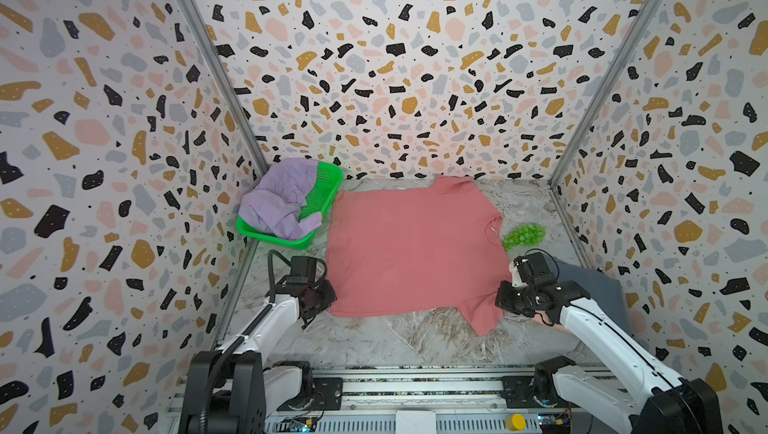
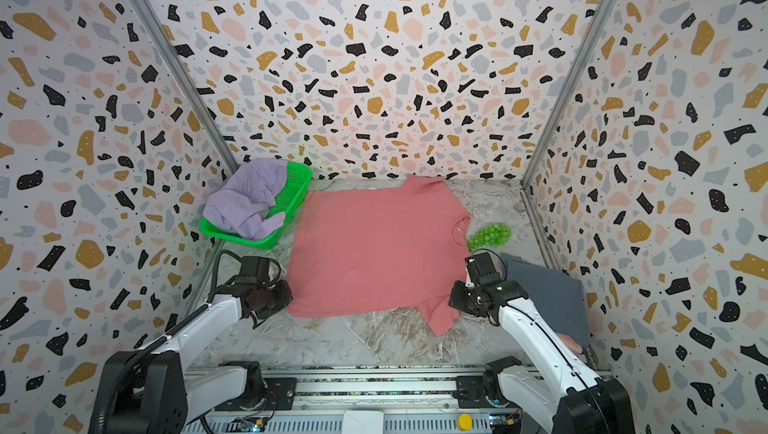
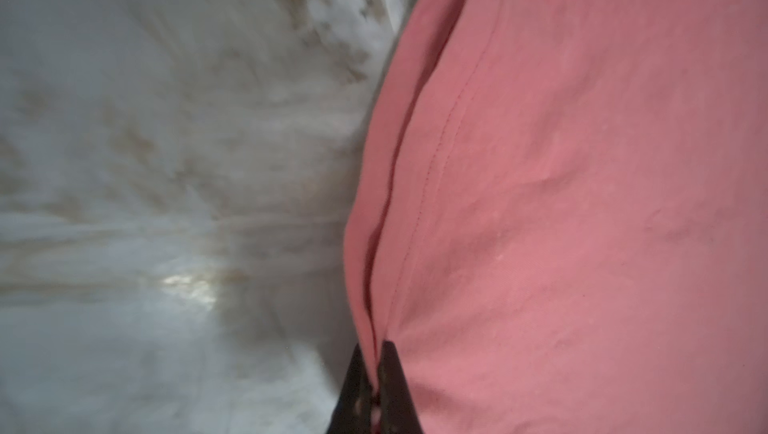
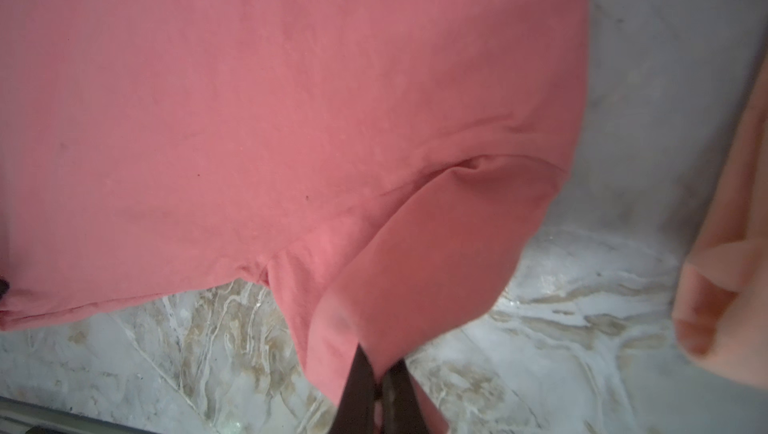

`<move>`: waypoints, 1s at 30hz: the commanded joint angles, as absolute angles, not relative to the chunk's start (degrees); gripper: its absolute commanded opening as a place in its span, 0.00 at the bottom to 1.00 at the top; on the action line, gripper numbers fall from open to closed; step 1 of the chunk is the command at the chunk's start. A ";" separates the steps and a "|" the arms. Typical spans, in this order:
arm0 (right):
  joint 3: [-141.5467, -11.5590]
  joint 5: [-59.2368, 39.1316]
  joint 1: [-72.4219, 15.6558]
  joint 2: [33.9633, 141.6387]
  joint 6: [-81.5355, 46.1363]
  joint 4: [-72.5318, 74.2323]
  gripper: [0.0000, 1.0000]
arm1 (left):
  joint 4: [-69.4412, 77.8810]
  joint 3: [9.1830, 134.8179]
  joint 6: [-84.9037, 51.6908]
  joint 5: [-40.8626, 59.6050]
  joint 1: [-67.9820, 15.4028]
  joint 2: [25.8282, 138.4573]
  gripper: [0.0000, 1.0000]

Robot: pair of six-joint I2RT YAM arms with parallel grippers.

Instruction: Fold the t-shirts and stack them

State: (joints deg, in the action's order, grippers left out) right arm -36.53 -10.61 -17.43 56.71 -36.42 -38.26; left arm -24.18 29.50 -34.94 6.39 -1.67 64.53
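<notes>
Both top views showed the coral-red t-shirt (image 1: 415, 244) spread flat on the table (image 1: 415, 344), not yet folded. The slate-grey t-shirt (image 2: 544, 290) lay folded over the pale peach t-shirt (image 4: 727, 244) at my right, and the lilac t-shirt (image 1: 278, 199) sat crumpled in the basket (image 1: 270, 238). My left fingers (image 3: 392, 378) pinched the coral hem, my right fingers (image 4: 359, 386) its sleeve.

White-shelled arms (image 1: 266, 323) with black joints, looping black cables (image 1: 270, 267) and dark tapered pincers (image 3: 373, 346).

4 tees: coral (image 1: 415, 244), lilac (image 1: 278, 199), grey (image 1: 594, 282), peach (image 4: 731, 203); 1 basket (image 1: 322, 190), 1 ball cluster (image 1: 524, 235), 2 arms (image 1: 270, 323) (image 1: 602, 328).
</notes>
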 commanded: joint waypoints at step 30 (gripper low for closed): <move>-73.16 -10.94 -18.93 101.80 -23.25 -0.93 0.62 | -11.44 65.49 -24.04 10.19 -13.14 99.65 0.56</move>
